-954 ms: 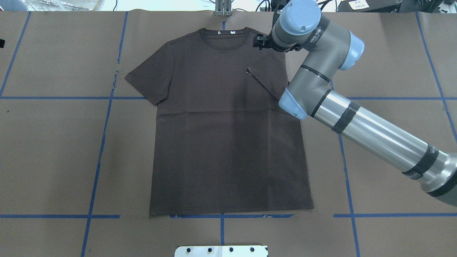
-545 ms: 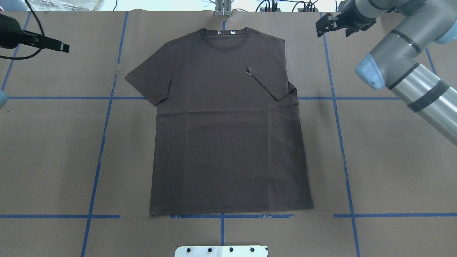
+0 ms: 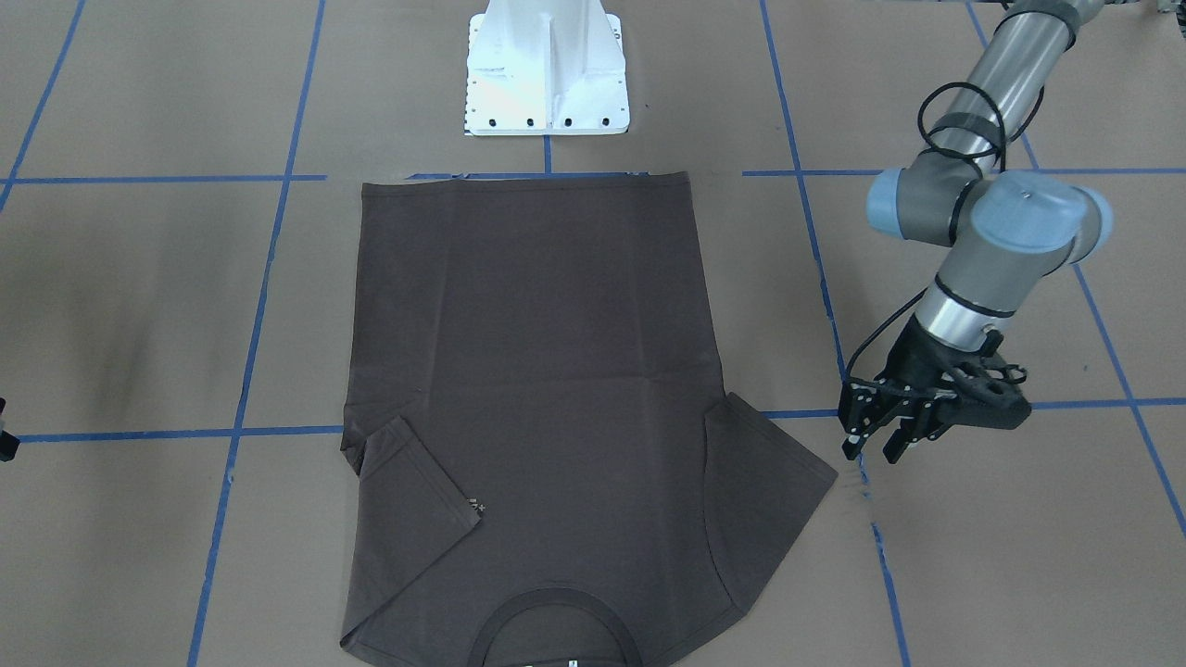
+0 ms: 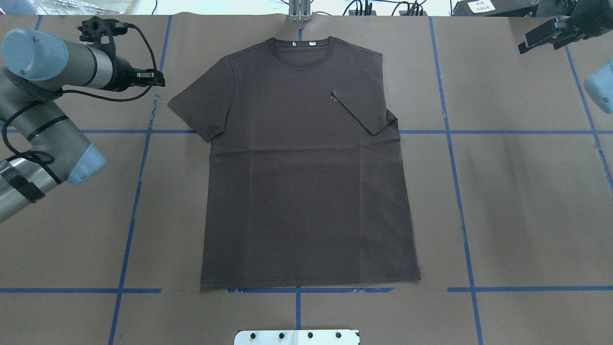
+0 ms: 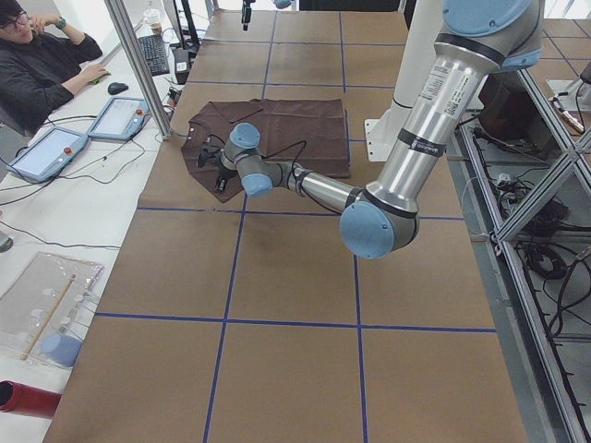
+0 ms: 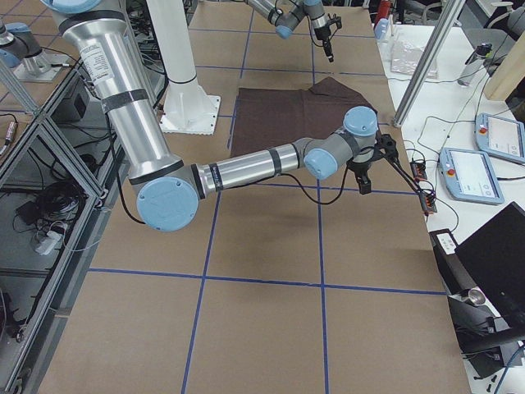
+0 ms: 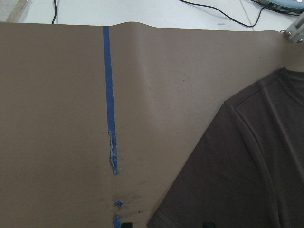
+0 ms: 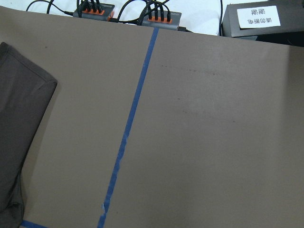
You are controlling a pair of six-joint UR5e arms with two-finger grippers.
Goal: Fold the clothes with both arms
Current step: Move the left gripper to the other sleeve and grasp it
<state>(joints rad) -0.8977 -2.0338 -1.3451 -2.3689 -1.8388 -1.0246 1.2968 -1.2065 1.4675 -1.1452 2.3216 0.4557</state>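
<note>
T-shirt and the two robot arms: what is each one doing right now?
T-shirt: lying flat, front up.
Folded sleeve: turned in over the chest.
Spread sleeve: flat, not folded yet.
Left gripper: jaws open, empty, beside spread sleeve, not touching.
Right gripper: away from the shirt, jaws unclear.

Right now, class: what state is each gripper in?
Left gripper: open, holding nothing, just off the T-shirt sleeve.
Right gripper: open, holding nothing.

Dark brown T-shirt (image 4: 306, 191), blue tape lines (image 4: 457, 191)
</note>
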